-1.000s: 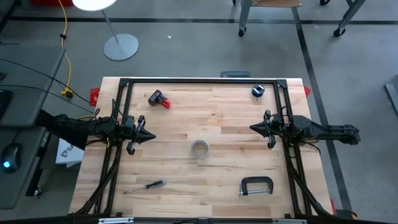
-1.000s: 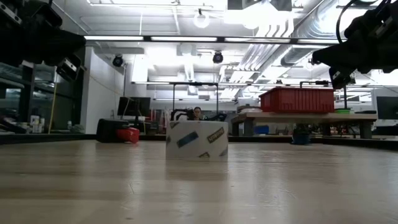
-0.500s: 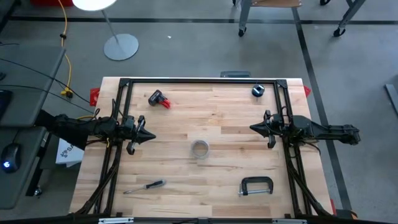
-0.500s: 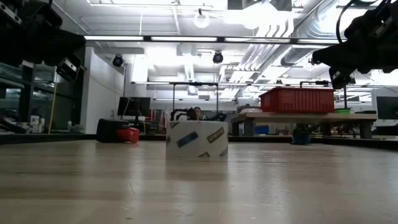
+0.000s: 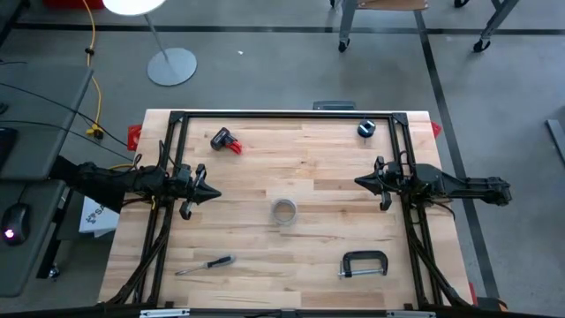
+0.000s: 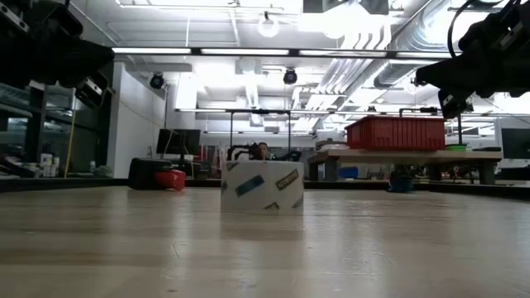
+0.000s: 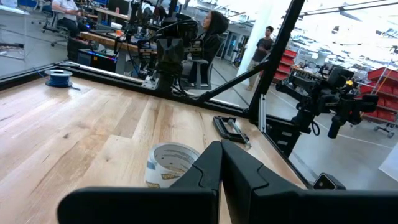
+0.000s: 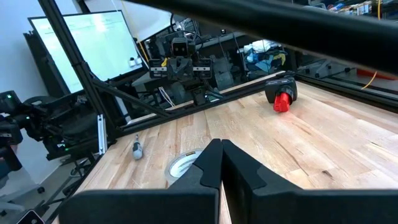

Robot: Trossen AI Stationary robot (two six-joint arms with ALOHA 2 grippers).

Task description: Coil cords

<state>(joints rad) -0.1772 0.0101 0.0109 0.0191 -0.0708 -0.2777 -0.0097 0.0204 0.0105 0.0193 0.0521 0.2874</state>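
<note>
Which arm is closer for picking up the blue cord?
Right. The blue cord lies in the table corner on the right pincer side; the left pincer sits across the table, farther off.

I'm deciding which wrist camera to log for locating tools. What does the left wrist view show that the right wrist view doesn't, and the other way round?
Only the left wrist view: a small blue coil near a table edge, the C-clamp, and people in the room beyond. Only the right wrist view: the red and black tool, the screwdriver and a lit monitor. Both: the tape roll on the wooden table, seen past a shut hand, the left hand or the right hand.
</note>
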